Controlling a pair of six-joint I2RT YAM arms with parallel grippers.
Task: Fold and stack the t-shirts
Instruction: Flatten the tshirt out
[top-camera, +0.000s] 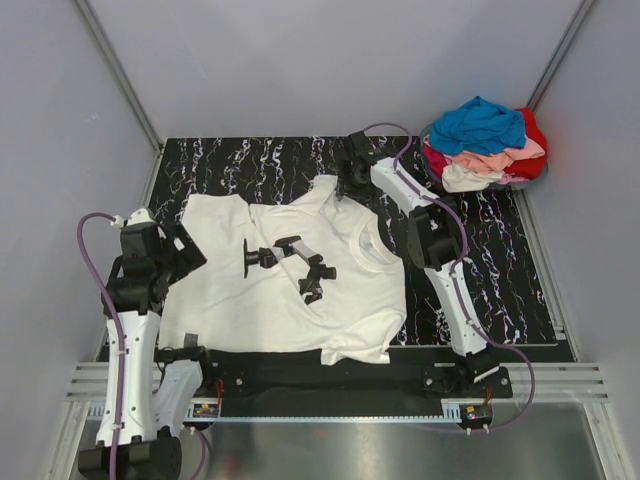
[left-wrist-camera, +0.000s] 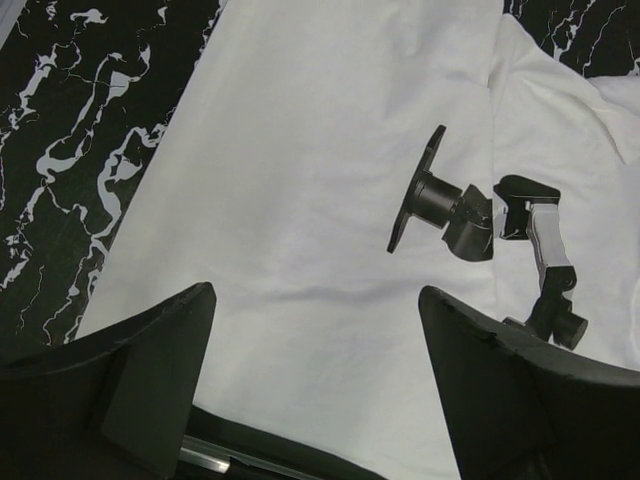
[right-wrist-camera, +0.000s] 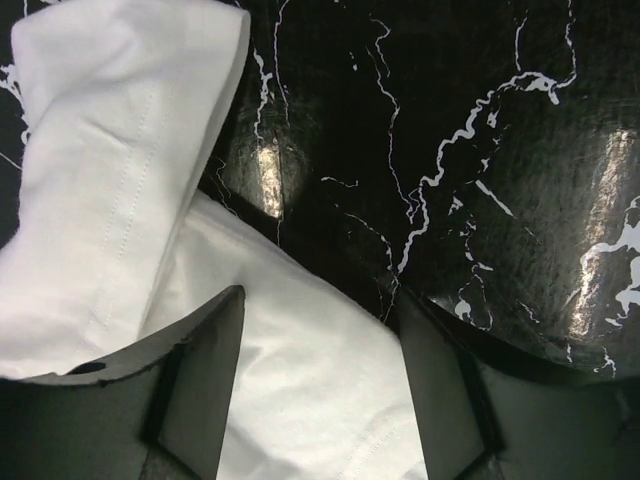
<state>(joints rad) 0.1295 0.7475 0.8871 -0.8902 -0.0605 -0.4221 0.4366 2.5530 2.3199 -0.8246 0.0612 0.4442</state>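
Lying on table (top-camera: 250, 165): cream-white t-shirt (top-camera: 250, 310), black bracket (top-camera: 290, 262) atop; both jaws parted.

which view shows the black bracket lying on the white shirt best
Left wrist: the black bracket sits close up, its disc and jointed arm sharp against the white t-shirt. Top external shows it whole but small, mid-shirt. Right wrist misses it, showing only a shirt sleeve and marbled table.
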